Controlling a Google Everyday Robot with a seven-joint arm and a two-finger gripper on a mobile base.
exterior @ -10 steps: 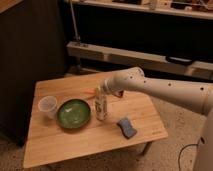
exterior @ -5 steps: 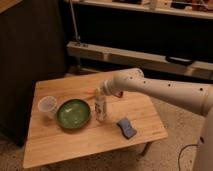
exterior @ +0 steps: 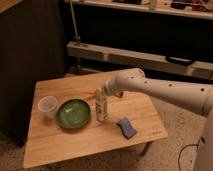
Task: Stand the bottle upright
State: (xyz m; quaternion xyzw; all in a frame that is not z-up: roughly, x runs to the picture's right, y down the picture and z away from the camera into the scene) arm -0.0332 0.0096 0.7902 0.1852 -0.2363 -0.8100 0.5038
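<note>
The desk (exterior: 75,145) is a pale wooden top that fills the middle of the camera view, with a dark cabinet to its left and a long shelf unit on the far side. The white robot arm (exterior: 160,90) reaches in from the right and ends over the centre of the desk.

The green bowl (exterior: 73,113) sits left of centre. The bottle (exterior: 102,106) stands upright just to the right of the bowl, base on the desk, cap toward the arm. The blue block (exterior: 127,127) lies nearer and to the right of the bottle, apart from it. The translucent cup (exterior: 48,105) stands at the left, close beside the bowl.

The tool (exterior: 101,92) is at the top of the bottle. Whether its fingers are apart, together or clamped on the bottle cannot be told from this view.

Task status, as judged: the bottle appears upright, so the remaining step is a clean release and retreat.

Hazards:
- A sideways or tilted withdrawal can drag the cap and topple the slim, light bottle.
- A fall to the left strikes the bowl.
- A fall toward the near right reaches the block.
- A finger catching on the cap can lift the base off the desk.
</note>
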